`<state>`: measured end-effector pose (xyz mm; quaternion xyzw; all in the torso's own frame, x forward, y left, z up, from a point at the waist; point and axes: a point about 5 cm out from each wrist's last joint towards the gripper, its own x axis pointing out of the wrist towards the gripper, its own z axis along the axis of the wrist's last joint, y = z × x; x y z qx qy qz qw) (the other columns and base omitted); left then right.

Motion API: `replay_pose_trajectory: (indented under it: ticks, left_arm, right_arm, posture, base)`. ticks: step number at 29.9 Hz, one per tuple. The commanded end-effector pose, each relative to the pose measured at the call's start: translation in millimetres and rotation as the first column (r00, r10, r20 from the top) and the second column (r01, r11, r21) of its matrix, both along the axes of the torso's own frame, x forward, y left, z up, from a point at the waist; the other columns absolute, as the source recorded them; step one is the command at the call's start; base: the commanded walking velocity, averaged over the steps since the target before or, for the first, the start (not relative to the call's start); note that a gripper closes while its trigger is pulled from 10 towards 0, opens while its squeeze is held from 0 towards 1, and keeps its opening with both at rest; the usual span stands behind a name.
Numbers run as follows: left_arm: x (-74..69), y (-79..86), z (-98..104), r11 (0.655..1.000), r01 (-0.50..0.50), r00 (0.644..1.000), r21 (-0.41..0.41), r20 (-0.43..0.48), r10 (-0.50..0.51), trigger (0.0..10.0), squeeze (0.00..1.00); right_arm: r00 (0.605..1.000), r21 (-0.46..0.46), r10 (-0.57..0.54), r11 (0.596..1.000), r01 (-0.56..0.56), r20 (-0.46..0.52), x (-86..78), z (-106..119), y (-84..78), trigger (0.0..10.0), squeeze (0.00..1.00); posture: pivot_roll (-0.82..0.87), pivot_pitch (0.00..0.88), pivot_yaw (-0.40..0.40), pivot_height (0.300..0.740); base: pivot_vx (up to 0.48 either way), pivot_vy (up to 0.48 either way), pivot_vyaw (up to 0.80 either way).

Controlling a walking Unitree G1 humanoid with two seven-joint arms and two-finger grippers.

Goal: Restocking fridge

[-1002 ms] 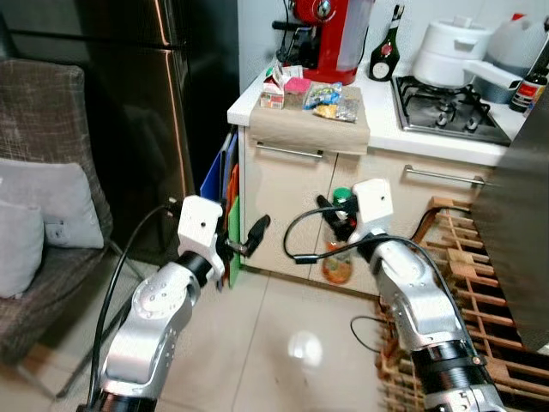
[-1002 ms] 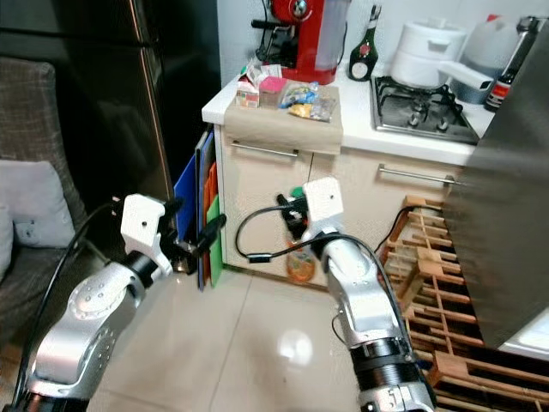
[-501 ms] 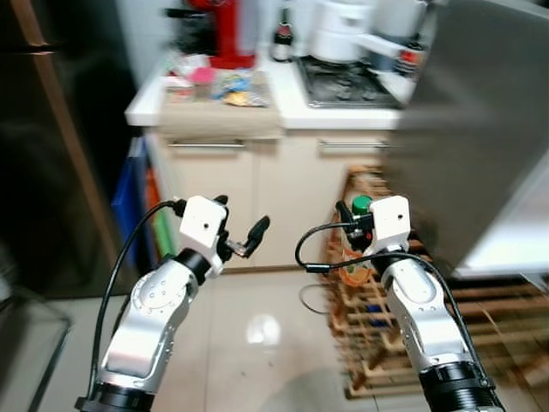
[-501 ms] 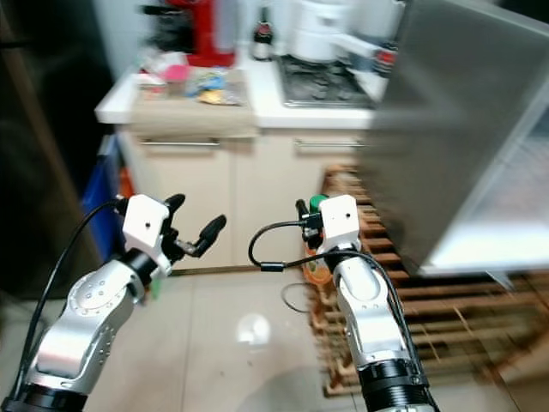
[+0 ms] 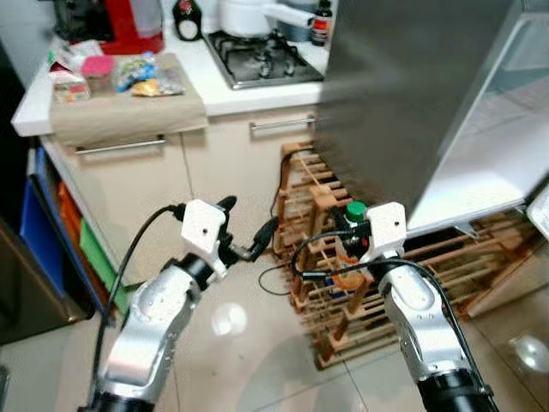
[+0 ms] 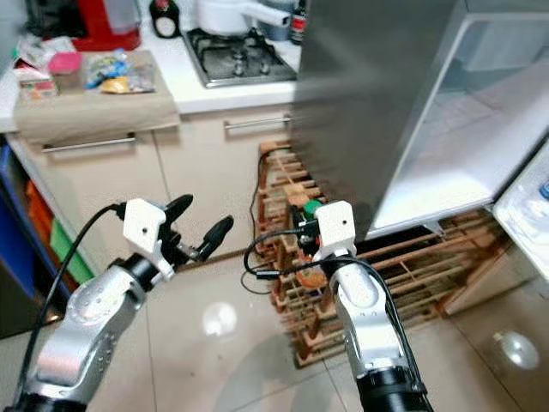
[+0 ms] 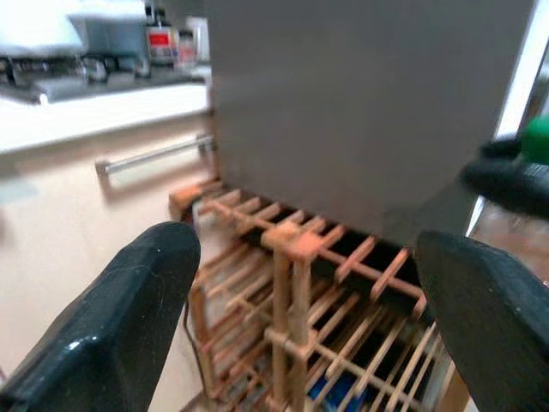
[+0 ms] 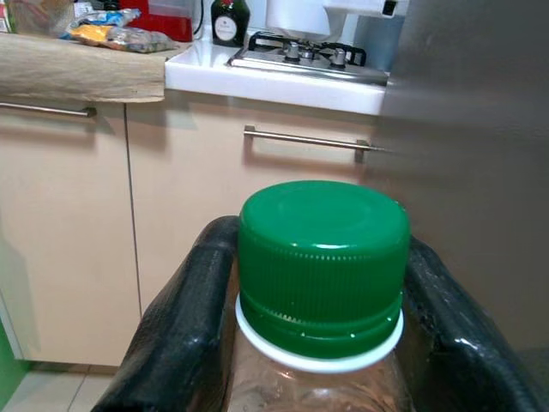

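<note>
A clear bottle with a green cap is held in the right gripper beside the open grey fridge door.

The scene is viewed from the head by both eye cameras, angled forward and down over the two arms; the wooden rack, the open fridge door and the kitchen surface are shared by them. The rack is faced closely along the left hand. The green bottle cap is seen at very close range from the right wrist.

no readable text, bottle labels and snack packets too blurred to read
</note>
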<state>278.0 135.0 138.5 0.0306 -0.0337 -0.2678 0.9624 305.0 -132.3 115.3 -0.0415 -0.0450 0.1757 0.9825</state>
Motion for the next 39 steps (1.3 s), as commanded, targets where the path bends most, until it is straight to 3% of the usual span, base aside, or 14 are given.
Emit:
replay_pose_trajectory:
  ticks: [1, 13, 25, 30, 39]
  left_arm:
    - [-0.5, -3.9, 3.5, 1.000, 0.027, 1.000, 0.005, 0.011, -0.027, 10.0, 0.00]
    - [-6.6, -9.7, 7.0, 0.992, 0.096, 0.995, -0.077, 0.020, -0.095, 10.0, 0.00]
    - [-3.7, -5.7, 6.2, 0.993, 0.086, 0.996, -0.078, 0.014, -0.086, 10.0, 0.00]
    - [0.3, 0.1, -0.4, 0.994, 0.038, 0.999, -0.104, -0.026, -0.041, 10.0, 0.00]
    - [3.6, -10.1, 4.5, 0.993, 0.034, 0.999, -0.116, -0.005, -0.035, 10.0, 0.00]
  right_arm:
    - [1.000, -0.004, 0.008, 1.000, -0.007, 0.031, 1.1, 5.6, -1.8, 0.0, 0.00]
    - [0.999, -0.007, -0.002, 1.000, 0.002, 0.050, -1.5, 7.0, -6.6, 0.0, 0.00]
    - [0.997, 0.005, -0.025, 1.000, 0.025, 0.070, -3.6, 7.6, -6.5, 0.0, 0.00]
    - [0.993, 0.037, -0.101, 0.994, 0.099, 0.052, -3.6, 4.8, -17.1, 0.0, 0.00]
    - [0.987, 0.000, -0.150, 0.989, 0.150, 0.060, 4.3, 5.4, -25.8, 0.0, 0.00]
  posture:
    - [-0.02, 0.000, -0.008, 0.740]
    - [-0.04, 0.000, 0.006, 0.740]
    - [-0.04, 0.000, 0.018, 0.740]
    - [-0.05, 0.000, 0.022, 0.740]
    - [-0.06, 0.000, 0.028, 0.740]
  base:
    - [0.000, 0.000, -0.80]
    - [0.000, -0.278, -0.80]
    - [0.000, 0.000, -0.80]
    - [0.000, 0.000, -0.80]
    - [0.000, 0.000, -0.79]
